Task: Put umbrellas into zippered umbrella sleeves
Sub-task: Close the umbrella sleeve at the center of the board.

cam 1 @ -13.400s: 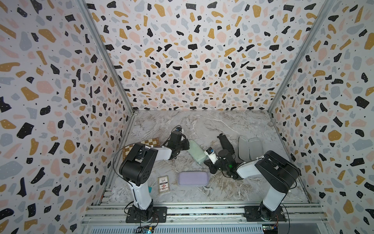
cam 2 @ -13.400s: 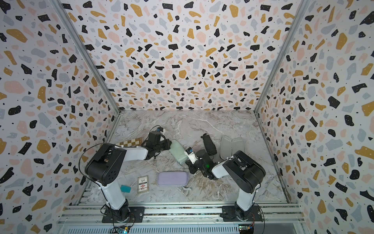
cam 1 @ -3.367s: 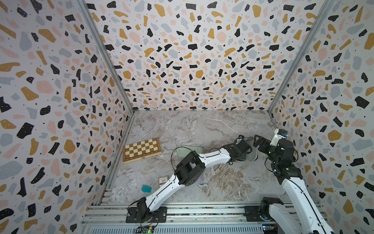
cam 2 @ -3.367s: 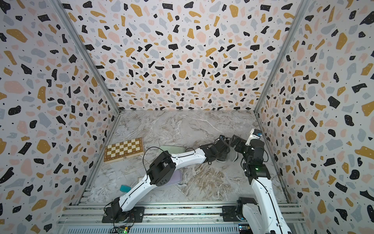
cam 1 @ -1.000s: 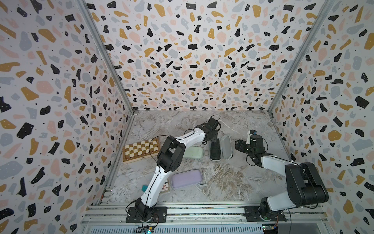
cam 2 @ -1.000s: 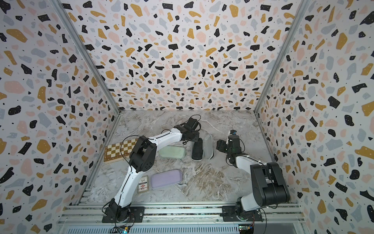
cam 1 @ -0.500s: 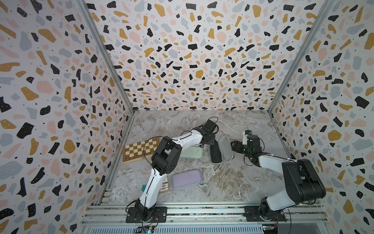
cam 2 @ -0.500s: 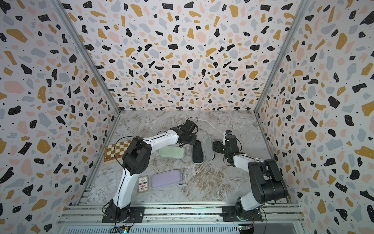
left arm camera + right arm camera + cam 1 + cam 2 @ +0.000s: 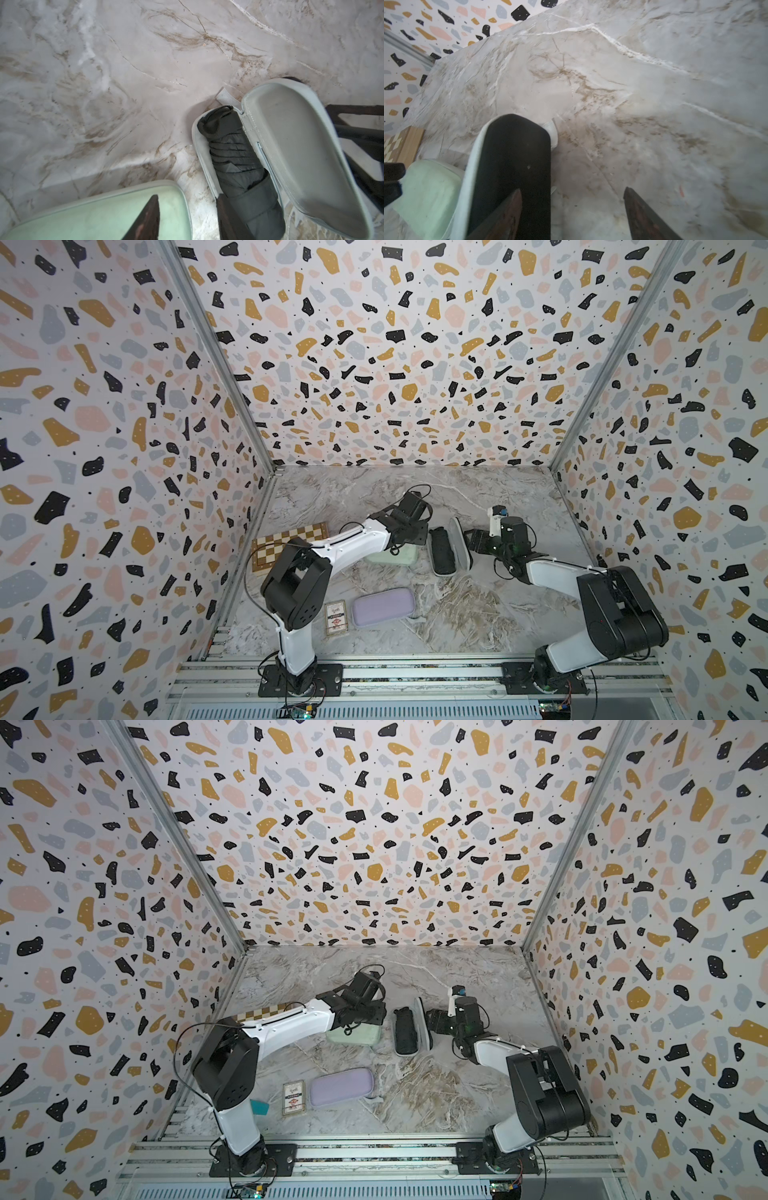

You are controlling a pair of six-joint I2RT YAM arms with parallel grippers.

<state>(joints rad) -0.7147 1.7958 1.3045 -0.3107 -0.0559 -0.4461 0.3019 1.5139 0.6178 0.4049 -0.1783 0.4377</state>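
Observation:
The black umbrella (image 9: 441, 549) (image 9: 405, 1029) (image 9: 234, 158) lies in the lower half of the black sleeve. The sleeve's grey-lined lid (image 9: 459, 543) (image 9: 422, 1023) (image 9: 291, 145) stands tilted up on its hinge, its black outside (image 9: 512, 166) facing my right gripper. My left gripper (image 9: 419, 534) (image 9: 376, 1016) (image 9: 188, 218) is open between the shut mint green sleeve (image 9: 392, 558) (image 9: 93, 214) and the black sleeve, holding nothing. My right gripper (image 9: 473, 539) (image 9: 434, 1021) (image 9: 574, 216) is open, one finger against the lid's outside. The shut lilac sleeve (image 9: 383, 608) (image 9: 341, 1088) lies near the front.
A checkered chessboard box (image 9: 286, 545) (image 9: 398, 143) lies at the left behind my left arm. A small card pack (image 9: 336, 616) sits left of the lilac sleeve, and a teal scrap (image 9: 259, 1106) lies by the left arm's base. Patterned walls close three sides.
My right gripper has moved up to the black sleeve's lid, and the lid has tipped from lying flat to standing on edge. The left gripper has risen.

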